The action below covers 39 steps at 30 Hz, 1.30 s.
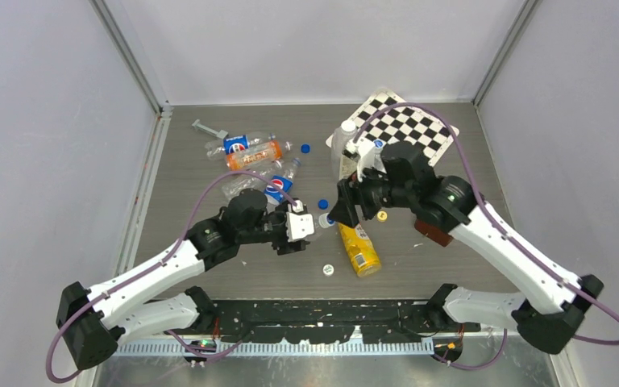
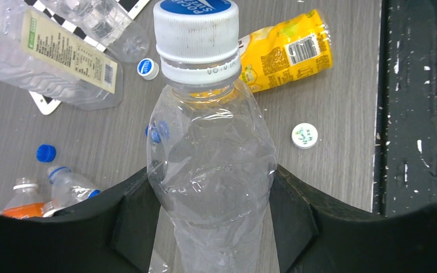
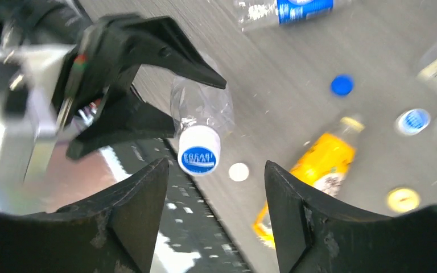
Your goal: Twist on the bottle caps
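A slim clear bottle lies between the fingers of my left gripper, which is shut on its body. On its neck sits a white bottle cap with a blue printed top. In the top view this cap points right toward my right gripper. Seen from the right wrist, the cap is just beyond my right gripper, near its left fingertip and not touching. That gripper is open and holds nothing.
A yellow bottle lies on the table under the right gripper. Loose caps lie around: white, blue, yellow, blue-and-white. A wider labelled bottle lies by the checkerboard. Pepsi bottles lie at the back left.
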Tool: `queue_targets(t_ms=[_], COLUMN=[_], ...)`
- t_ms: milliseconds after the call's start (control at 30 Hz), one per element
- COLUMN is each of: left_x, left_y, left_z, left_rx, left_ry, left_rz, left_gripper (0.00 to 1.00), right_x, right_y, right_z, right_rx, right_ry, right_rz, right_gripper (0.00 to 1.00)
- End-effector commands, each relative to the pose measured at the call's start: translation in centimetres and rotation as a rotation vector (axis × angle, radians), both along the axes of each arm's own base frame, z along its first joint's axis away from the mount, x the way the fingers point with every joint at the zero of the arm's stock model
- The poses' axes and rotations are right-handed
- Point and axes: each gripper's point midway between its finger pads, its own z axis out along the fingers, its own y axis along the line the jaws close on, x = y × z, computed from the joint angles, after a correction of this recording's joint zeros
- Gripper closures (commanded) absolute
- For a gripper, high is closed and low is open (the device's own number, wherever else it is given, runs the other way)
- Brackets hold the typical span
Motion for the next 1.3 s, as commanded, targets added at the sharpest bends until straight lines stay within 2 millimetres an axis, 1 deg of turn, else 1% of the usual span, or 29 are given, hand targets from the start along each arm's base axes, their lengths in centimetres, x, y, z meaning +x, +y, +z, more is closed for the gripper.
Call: queue_targets(t_ms=[0,33,67,100,167,233,367,567,900,967,1033,1067,1100,1133,1167,1200,1233,1267], left_x=[-0.5,-0.5,-0.6,-0.6,-0.7,-1.0,-1.4,-1.2,-1.3,-1.2,-1.1,-1.0,-1.0,-1.0,-0.8,-0.5,-0.3,0.1], left_y=[-1.5,-1.6,-1.6,-1.7,-2.0,-2.2,-2.5,-2.5,-2.3,-2.2,-2.2,-2.1,-2.2,-2.1,-2.1,-2.0,-1.9,-1.8], left_z=[3.4,3.3,3.2,2.9,2.6,2.4,2.3,2.1,2.6,2.5,2.5,2.4,2.4,2.5,2.5,2.6,2.7,2.9], left_rx=[-0.109,-0.108,-0.107,-0.103,-0.098,-0.096,-0.103,-0.094,-0.096,-0.093,-0.088,-0.087,-0.085,-0.087,-0.087,-0.090,-0.093,-0.097], left_ry=[-0.017,-0.012,-0.003,0.008,0.028,0.046,0.078,0.081,0.072,0.065,0.058,0.056,0.057,0.054,0.049,0.039,0.027,0.013], left_rz=[-0.049,-0.050,-0.051,-0.055,-0.063,-0.079,-0.092,-0.083,-0.089,-0.082,-0.080,-0.078,-0.077,-0.075,-0.067,-0.054,-0.039,-0.020], left_gripper=[1.00,1.00,1.00,1.00,1.00,1.00,1.00,1.00,1.00,1.00,1.00,1.00,1.00,1.00,1.00,1.00,1.00,1.00], right_x=[-0.5,-0.6,-1.5,-2.0,-2.4,-2.7,-3.0,-2.6,-2.5,-2.3,-2.2,-2.1,-2.1,-2.0,-1.9,-1.7,-1.3,-0.9], right_y=[-1.5,-1.6,-1.4,-1.2,-0.9,-0.6,-0.2,0.4,1.0,1.0,1.0,1.1,1.1,1.1,1.1,1.2,1.2,1.4], right_z=[3.3,3.4,3.2,3.4,3.5,3.4,2.7,1.5,0.0,-0.4,-0.7,-0.8,-0.8,-1.0,-1.2,-1.5,-1.8,-2.1], right_rx=[-0.053,-0.080,-0.064,-0.060,-0.047,-0.047,-0.060,-0.105,-0.166,-0.179,-0.187,-0.188,-0.182,-0.184,-0.179,-0.179,-0.174,-0.171], right_ry=[-0.533,-0.636,-0.676,-0.748,-0.802,-0.818,-0.809,-0.801,-0.749,-0.729,-0.701,-0.685,-0.656,-0.628,-0.567,-0.524,-0.435,-0.390], right_rz=[0.360,0.445,0.515,0.591,0.652,0.711,0.778,0.821,0.867,0.865,0.850,0.841,0.818,0.799,0.736,0.695,0.585,0.525], right_gripper=[0.32,0.31,0.31,0.30,0.30,0.30,0.30,0.33,0.44,0.50,0.62,0.66,0.73,0.77,0.84,0.88,0.96,0.98])
